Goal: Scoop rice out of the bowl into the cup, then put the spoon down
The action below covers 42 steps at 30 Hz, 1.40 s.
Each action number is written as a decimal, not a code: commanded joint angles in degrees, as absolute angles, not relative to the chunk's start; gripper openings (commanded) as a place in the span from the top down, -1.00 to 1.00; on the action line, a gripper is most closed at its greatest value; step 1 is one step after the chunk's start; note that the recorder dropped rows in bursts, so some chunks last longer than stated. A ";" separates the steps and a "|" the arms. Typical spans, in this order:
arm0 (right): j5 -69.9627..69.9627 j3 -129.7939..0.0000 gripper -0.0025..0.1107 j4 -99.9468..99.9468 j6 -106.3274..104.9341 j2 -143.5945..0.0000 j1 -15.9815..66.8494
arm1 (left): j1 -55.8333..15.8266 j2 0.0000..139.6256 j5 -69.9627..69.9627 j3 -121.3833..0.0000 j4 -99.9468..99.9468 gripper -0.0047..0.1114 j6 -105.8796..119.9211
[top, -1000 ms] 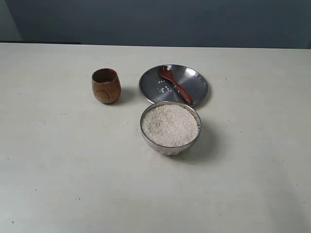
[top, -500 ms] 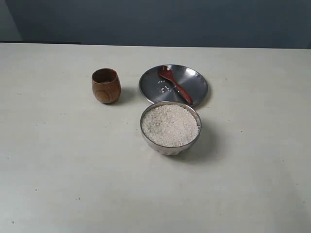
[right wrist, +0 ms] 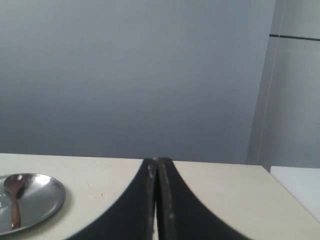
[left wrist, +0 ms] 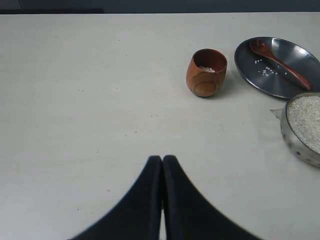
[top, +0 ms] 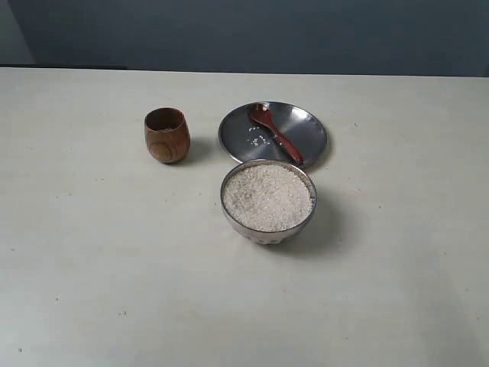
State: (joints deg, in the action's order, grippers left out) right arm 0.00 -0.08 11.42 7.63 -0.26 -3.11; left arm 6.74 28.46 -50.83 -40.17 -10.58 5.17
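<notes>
Pale tabletop (top: 92, 267) carries everything: the spoon (top: 275, 134) lies on a flat steel plate (top: 309, 122) among a few loose grains. The bowl (top: 263, 232), full of rice (top: 267, 197), sits just beside the plate, and the cup (top: 166, 135), holding a little rice, stands near. The left gripper (left wrist: 162, 159) has its fingers pressed together on nothing, with the cup well ahead of them. The right gripper (right wrist: 157, 161) is likewise closed and empty, well apart from the spoon.

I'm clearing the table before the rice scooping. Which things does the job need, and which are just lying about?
Needed: rice, bowl, cup, spoon.
Lying about: steel plate under the spoon, stray grains on it.
</notes>
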 commanded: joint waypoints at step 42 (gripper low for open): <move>9.73 -5.23 0.95 -2.66 -5.38 0.00 -3.36 | 6.79 28.69 -50.97 -40.38 -10.47 0.91 5.23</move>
